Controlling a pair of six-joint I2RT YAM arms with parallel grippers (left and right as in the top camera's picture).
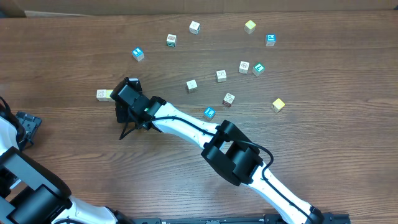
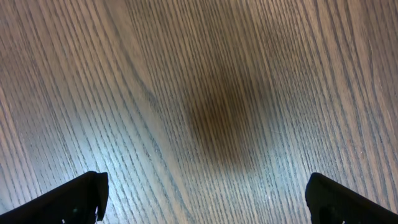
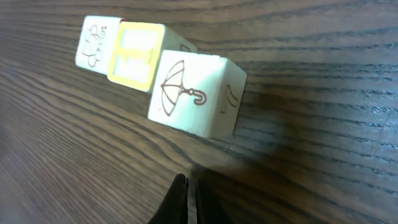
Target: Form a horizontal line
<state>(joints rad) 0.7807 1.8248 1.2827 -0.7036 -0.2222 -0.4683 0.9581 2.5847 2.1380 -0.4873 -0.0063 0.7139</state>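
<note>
Right pincer (image 3: 186, 186) sat pressed together just beside the umbrella cube (image 3: 193, 93) ending the line (image 3: 137, 56); sloppy nudge could've skewed it.

**White, Yellow and Blue Cubes Dotting Brown Wood Grain**

The horizontal line (image 3: 155, 68) is showing three faces in the right wrist view. The flower cube (image 3: 93, 43) is wearing a brown outline on white. The yellow-framed cube (image 3: 135, 56) is glowing pale inside its border. The umbrella cube (image 3: 186, 93) is carrying a brown drawing on white. The table (image 3: 323, 137) is running dark brown with fine streaked grain. Overhead, a white loose cube (image 1: 194, 27), a pale yellow loose cube (image 1: 250, 26) and a bright blue loose cube (image 1: 270, 39) are standing out. The right gripper (image 3: 186, 186) is appearing black, and the right arm (image 1: 186, 124) white with black joints.
</note>
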